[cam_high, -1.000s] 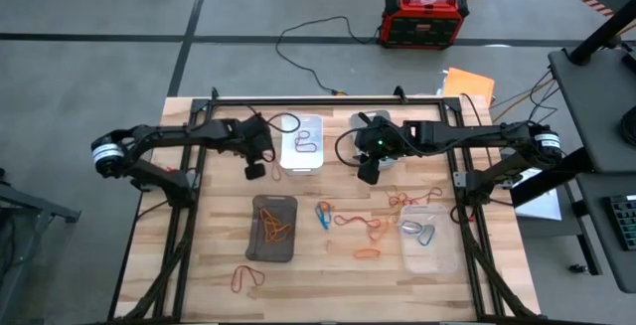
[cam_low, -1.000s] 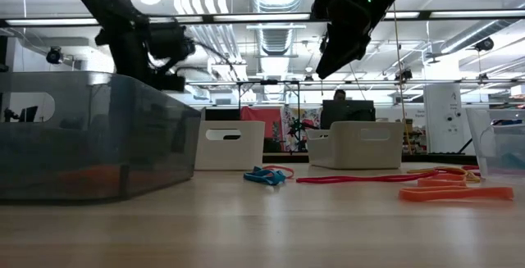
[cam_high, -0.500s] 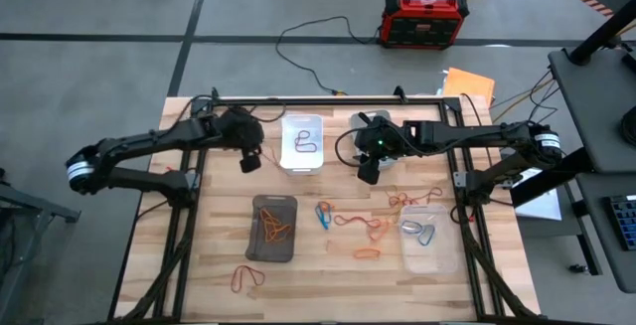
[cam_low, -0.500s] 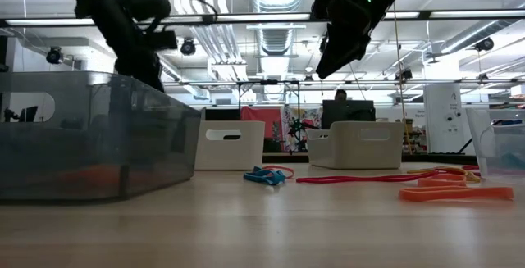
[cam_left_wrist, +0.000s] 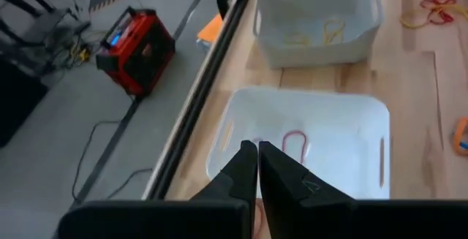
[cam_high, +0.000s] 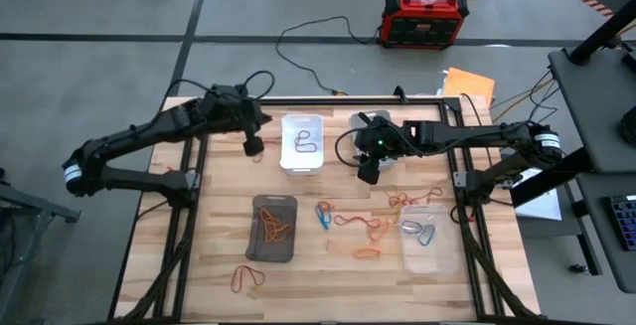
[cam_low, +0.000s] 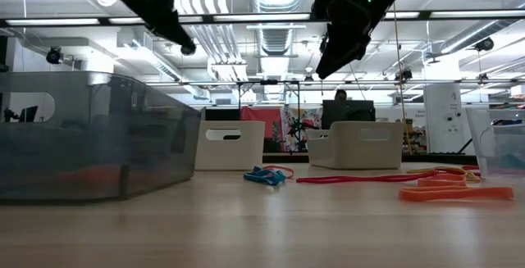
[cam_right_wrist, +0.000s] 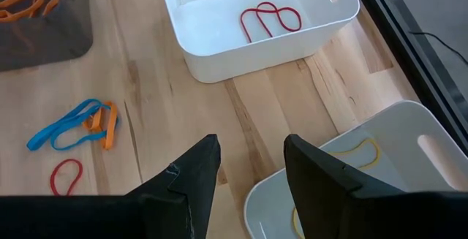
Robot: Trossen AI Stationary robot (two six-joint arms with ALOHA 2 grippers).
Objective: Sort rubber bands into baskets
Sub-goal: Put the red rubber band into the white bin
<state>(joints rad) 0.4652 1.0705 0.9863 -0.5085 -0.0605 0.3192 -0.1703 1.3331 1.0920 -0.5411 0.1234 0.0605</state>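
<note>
My left gripper [cam_high: 254,146] [cam_left_wrist: 257,150] is shut with nothing visible in it, raised above the table just left of the white basket [cam_high: 303,143] [cam_left_wrist: 336,148], which holds a red rubber band [cam_right_wrist: 269,18]. My right gripper [cam_high: 368,173] [cam_right_wrist: 251,151] hangs open and bare between the white basket and the light grey basket [cam_high: 386,129] [cam_right_wrist: 398,177], which holds yellowish bands [cam_right_wrist: 352,151]. The dark basket [cam_high: 274,228] holds orange bands. The clear basket [cam_high: 427,238] holds bluish ones. Loose blue [cam_high: 324,213], red [cam_high: 350,221] and orange [cam_high: 368,253] bands lie flat on the table.
More orange-red bands [cam_high: 402,201] lie by the clear basket's far end, and a red one [cam_high: 246,277] lies near the table's front left. A red-black box [cam_high: 423,17] with black cables stands on the floor beyond the far edge. Black frame rails [cam_high: 184,226] run along both table sides.
My left gripper has risen well above the table and drawn back toward the far edge beside the white basket, tipping up from a steep downward slant to a shallower one. It has stayed shut.
</note>
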